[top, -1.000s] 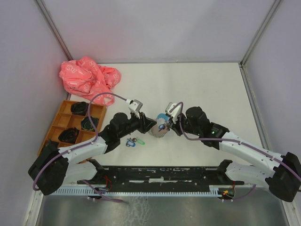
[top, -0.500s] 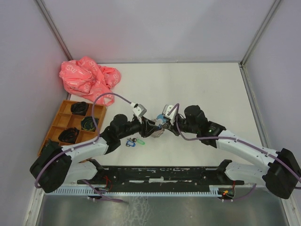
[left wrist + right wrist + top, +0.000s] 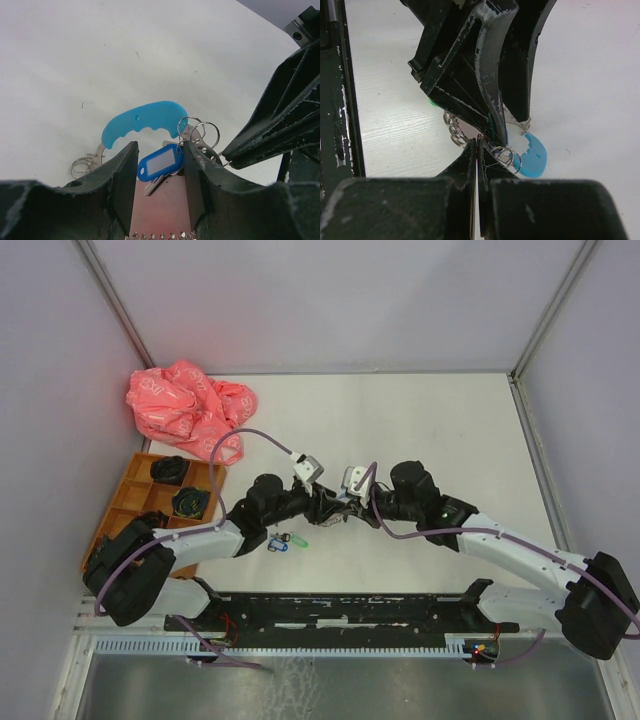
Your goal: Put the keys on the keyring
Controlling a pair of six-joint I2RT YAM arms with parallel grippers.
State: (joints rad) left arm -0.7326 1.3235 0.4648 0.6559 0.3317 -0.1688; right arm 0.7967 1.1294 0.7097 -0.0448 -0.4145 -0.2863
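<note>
The two arms meet nose to nose over the middle of the white counter (image 3: 430, 420), a pose that looks chosen so one can steady the ring while the other feeds a key onto it. The left end effector (image 3: 160, 149) is part open around the blue-tagged key (image 3: 159, 164), its fingers (image 3: 122, 175) loosely either side of the plastic label, and the tag points forward. The keyring (image 3: 145, 119) lies directly ahead of those tips, its light-blue curved section hanging above the counter, with a cluster of wire split rings (image 3: 198, 131) just beside the tag's far end. The right end effector (image 3: 477, 150) comes in from the opposite side with its fingers pinched flat together, apparently nipping a thin wire loop of the keyring; the exact contact is too fine to confirm. Holding the loop this way would keep it from sliding as the key is worked on. Whether the blue-tagged key is already threaded cannot be told. Two more keys (image 3: 286, 541), tagged blue and green, wait on the counter just beside the left arm, apart from the keyring.
</note>
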